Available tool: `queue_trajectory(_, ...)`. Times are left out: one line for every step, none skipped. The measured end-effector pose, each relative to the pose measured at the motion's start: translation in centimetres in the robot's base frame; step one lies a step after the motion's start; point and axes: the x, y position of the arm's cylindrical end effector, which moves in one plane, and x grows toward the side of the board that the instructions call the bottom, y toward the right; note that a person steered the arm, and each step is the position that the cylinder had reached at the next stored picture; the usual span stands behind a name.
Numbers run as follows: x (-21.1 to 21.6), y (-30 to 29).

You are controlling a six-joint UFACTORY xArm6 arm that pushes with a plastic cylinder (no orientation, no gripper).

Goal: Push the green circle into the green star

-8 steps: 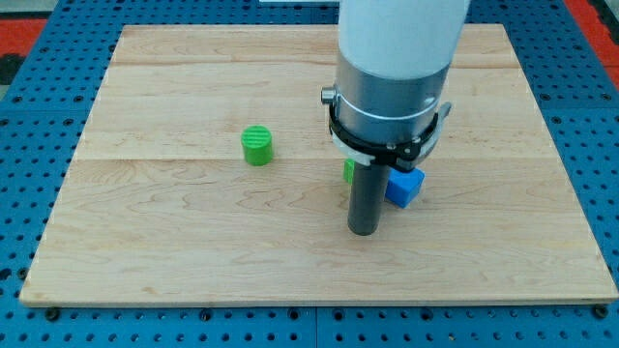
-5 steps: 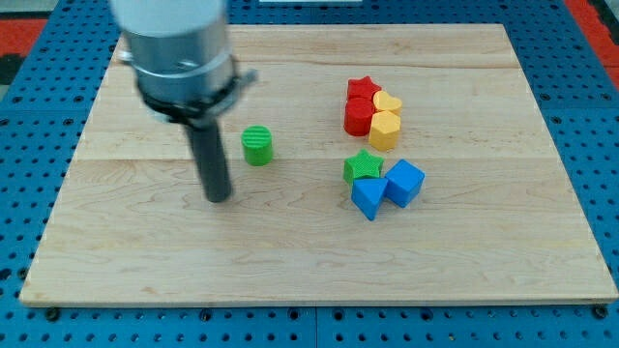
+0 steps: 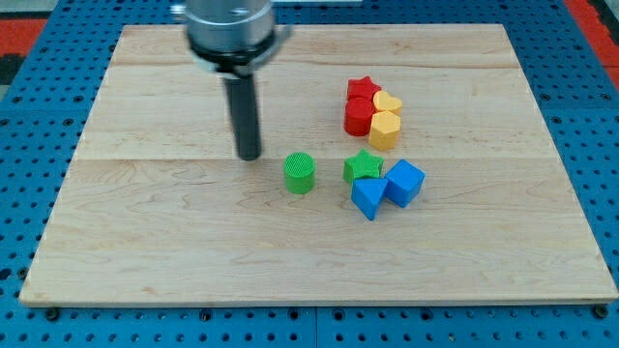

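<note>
My tip [image 3: 250, 156] is a plain rod end with nothing to open or close; it grips nothing and touches no block, standing free on the wooden board [image 3: 145, 251]. The green circle [image 3: 300, 173] lies near the tip, at about 4 o'clock from it, with a visible gap between them. The green star [image 3: 363, 166] lies at 3 o'clock from the green circle, near but apart, and touches the two blue blocks [image 3: 387, 189] at its 5 o'clock. A cluster of red and yellow blocks [image 3: 372, 112] sits at 12 o'clock from the star. The circle appears light, rigid and small, and its round wall will likely slip sideways under an off-centre push. Contact should be made on its 9 o'clock face, in line with the star.
</note>
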Motion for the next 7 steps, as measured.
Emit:
queue_trajectory(2.1, 1.9)
queue_trajectory(2.1, 8.2)
queue_trajectory(2.2, 12.1)
queue_trajectory(2.1, 11.0)
queue_trajectory(0.9, 7.5)
queue_trajectory(0.3, 6.5)
queue_trajectory(-0.2, 6.3)
